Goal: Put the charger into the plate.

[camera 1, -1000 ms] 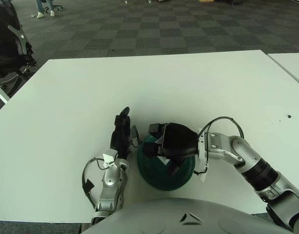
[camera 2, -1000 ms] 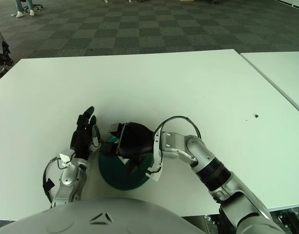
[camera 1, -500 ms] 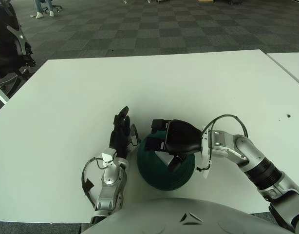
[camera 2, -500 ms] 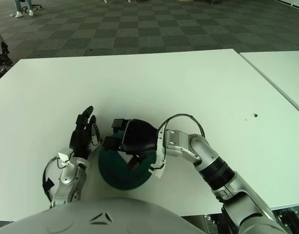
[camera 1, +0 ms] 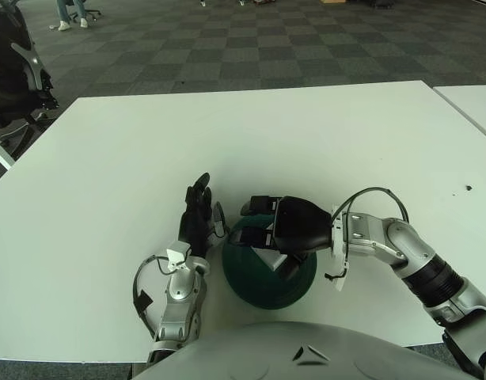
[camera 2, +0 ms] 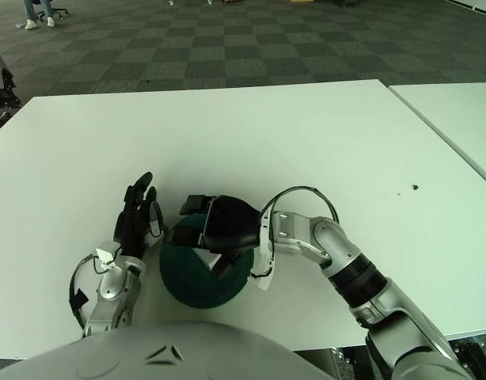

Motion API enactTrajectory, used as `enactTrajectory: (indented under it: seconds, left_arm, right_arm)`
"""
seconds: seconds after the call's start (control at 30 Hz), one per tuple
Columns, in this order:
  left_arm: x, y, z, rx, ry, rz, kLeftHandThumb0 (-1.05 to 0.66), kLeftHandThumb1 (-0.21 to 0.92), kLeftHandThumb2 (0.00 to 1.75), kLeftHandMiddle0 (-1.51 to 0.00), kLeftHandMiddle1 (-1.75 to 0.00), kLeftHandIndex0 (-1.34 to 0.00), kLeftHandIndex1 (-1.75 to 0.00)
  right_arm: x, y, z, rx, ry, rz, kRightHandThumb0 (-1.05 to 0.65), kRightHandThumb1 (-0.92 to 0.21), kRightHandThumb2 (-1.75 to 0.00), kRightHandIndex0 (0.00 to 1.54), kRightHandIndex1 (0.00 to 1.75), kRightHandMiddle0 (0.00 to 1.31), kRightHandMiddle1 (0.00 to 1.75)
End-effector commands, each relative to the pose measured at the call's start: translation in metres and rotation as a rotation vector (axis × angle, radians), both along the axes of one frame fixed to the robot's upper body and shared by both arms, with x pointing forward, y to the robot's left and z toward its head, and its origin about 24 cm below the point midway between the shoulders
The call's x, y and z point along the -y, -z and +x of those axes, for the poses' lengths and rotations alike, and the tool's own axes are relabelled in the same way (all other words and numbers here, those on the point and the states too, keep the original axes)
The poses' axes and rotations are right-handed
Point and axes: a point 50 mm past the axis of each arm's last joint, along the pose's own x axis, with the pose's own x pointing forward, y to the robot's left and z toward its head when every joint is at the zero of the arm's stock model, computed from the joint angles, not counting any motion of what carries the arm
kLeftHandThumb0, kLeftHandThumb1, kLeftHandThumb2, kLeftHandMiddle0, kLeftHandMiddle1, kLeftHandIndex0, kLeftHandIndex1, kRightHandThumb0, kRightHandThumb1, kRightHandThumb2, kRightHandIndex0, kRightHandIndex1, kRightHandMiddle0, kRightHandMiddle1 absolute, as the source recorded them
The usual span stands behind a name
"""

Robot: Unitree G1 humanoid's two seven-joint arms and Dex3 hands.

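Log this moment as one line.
right hand over plate | charger white, under hand | left hand open, left of plate

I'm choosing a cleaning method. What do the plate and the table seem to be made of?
The plate looks like dark green glazed ceramic or hard plastic; its faint sheen leaves this open. The table seems to be a white matte laminate, smooth and even.
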Motion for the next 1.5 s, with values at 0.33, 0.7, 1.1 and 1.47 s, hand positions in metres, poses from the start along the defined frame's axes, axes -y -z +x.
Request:
enactTrajectory:
  seconds: [0.33,0.7,1.1,1.47]
  left_arm:
    - [0.004,0.013,-0.017,-0.037,-0.001,-0.021,-0.83,0.92,1.01,-0.22,0.00,0.00,-0.53]
    - [-0.001,0.017,-0.022,-0.058,-0.011,0.033,-0.88,0.92,0.99,-0.22,-0.01,0.00,-0.67]
    - [0.002,0.007,-0.027,-0.002,-0.028,0.052,-0.90,0.92,0.97,-0.23,-0.01,0.00,-0.80]
    - [0.000,-0.001,-0.032,0.020,-0.028,0.060,-0.92,0.92,1.00,-0.17,0.00,0.00,-0.65]
  right_arm:
    - [0.017,-0.007,0.026,-0.418,0.348,0.374,-1.03,-0.92,-0.96,0.27,0.08,0.00,0.53]
    - [0.035,0.005,0.034,-0.803,0.651,0.775,-0.96,-0.92,-0.89,0.31,0.07,0.00,0.55]
    - [0.048,0.024,0.028,-1.029,0.836,1.171,-0.87,-0.92,-0.87,0.22,0.01,0.00,0.44]
    - [0.054,0.034,0.022,-1.207,0.944,1.509,-0.85,-0.92,-0.76,0.23,0.02,0.00,0.78]
